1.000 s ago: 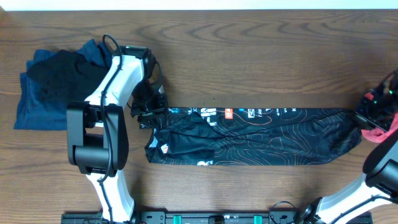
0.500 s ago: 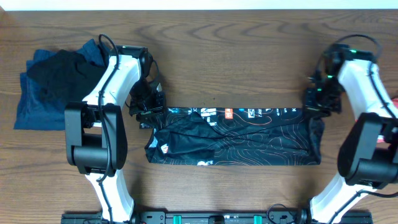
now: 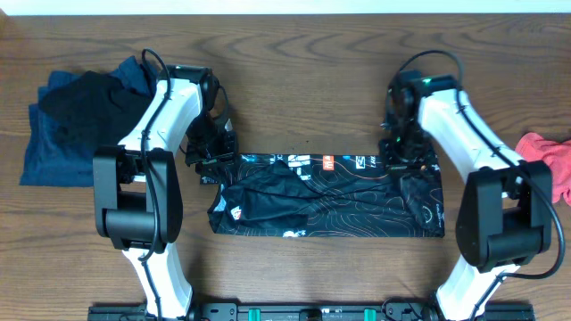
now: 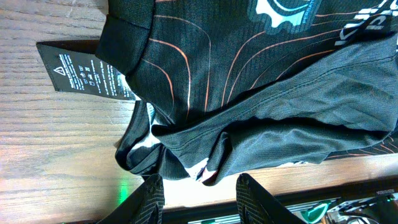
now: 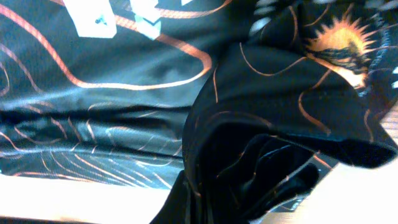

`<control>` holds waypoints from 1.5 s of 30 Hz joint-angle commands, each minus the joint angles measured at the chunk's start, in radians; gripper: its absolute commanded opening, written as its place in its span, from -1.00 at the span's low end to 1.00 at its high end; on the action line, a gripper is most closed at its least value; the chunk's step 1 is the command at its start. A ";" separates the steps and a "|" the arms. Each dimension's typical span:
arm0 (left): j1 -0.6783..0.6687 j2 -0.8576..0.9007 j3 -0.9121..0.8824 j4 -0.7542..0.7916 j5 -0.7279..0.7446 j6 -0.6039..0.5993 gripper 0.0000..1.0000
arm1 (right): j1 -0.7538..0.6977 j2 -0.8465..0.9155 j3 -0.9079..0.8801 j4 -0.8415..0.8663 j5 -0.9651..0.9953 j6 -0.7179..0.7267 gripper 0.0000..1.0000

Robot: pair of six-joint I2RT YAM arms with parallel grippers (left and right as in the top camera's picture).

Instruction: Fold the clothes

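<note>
1. Far left: a stack of garments (image 3: 76, 125), dark blue and black, lies well apart from the work.
2. The left gripper (image 3: 212, 160) sits at the left end of the shirt (image 3: 330, 201). Its jaws stand partly apart with nothing between the tips, the cloth lying below them.
3. The shirt is black with orange contour lines and lies as a long band across the table centre, its white print along the far edge.
4. The right gripper (image 3: 403, 153) is closed on the shirt's right end, which is raised and doubled over the band.
5. Step in hand, as judged: the crosswise fold, right end over towards the left.
6. The next move calls for carrying the held end leftward, low, with its edges lined up on the band. The left end must stay anchored so nothing slides. Then release.
7. Far right: a pink cloth (image 3: 546, 165) lies at the table edge, apart from the shirt.
8. Surface: the table (image 3: 303, 71) is dark wood-grain and flat. Only a pale strip shows beyond its far edge, and the room is not visible.
</note>
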 commanded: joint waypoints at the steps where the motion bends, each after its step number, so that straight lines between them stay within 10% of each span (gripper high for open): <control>1: 0.002 -0.009 0.007 -0.003 -0.002 0.006 -0.19 | 0.048 -0.027 -0.031 0.018 -0.008 0.019 -0.91; 19: 0.002 -0.009 0.007 0.002 -0.003 0.006 -0.19 | 0.144 -0.027 -0.050 0.088 -0.039 0.040 -0.48; 24: 0.002 -0.009 0.007 0.005 -0.003 0.006 -0.19 | 0.143 -0.027 -0.050 0.087 -0.003 0.031 -0.75; 34: 0.002 -0.009 0.007 0.005 -0.003 0.006 -0.20 | 0.079 -0.029 -0.049 -0.009 0.380 0.378 -0.75; 45: 0.002 -0.009 0.007 0.005 -0.002 0.006 -0.19 | 0.029 -0.029 -0.084 0.002 0.364 0.380 -0.58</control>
